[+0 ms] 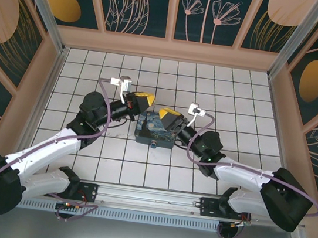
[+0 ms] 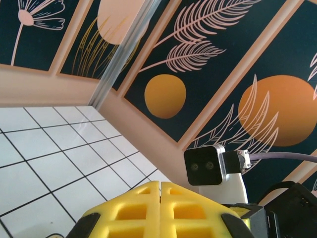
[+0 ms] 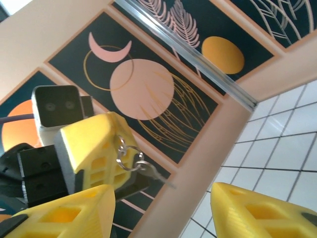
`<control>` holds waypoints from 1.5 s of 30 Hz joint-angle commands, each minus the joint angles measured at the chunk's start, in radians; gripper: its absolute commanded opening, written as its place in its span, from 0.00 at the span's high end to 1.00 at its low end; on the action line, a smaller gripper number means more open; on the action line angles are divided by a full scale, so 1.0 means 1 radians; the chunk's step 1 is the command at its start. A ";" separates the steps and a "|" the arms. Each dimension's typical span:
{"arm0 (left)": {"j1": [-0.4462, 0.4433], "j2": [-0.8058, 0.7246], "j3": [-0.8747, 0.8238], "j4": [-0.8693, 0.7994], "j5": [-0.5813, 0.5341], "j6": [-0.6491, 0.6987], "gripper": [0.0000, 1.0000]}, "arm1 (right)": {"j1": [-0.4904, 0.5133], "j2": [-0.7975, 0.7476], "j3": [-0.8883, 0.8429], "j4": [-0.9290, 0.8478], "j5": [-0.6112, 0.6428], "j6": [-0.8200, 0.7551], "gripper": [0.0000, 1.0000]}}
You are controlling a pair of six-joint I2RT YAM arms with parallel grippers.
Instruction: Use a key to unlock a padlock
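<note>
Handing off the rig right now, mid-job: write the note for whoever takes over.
Left gripper: shut, pinching the key ring; the key dangles from it, near the blue box.
Right gripper: open, empty, facing the key.
Padlock: likely the small item at the box's near edge; too small to confirm.
Done: key is in hand.
Left: bring key to padlock, insert, turn, free the shackle.
</note>
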 commanded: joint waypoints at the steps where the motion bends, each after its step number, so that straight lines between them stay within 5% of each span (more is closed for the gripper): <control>1: 0.000 -0.002 -0.017 0.093 0.026 -0.034 1.00 | -0.009 0.010 0.043 0.102 -0.065 -0.017 0.47; 22: 0.001 0.042 -0.040 0.190 0.033 -0.112 1.00 | -0.033 0.105 0.124 0.180 -0.120 0.027 0.50; 45: 0.000 0.036 -0.053 0.197 0.026 -0.128 1.00 | -0.033 0.157 0.146 0.211 -0.137 0.064 0.77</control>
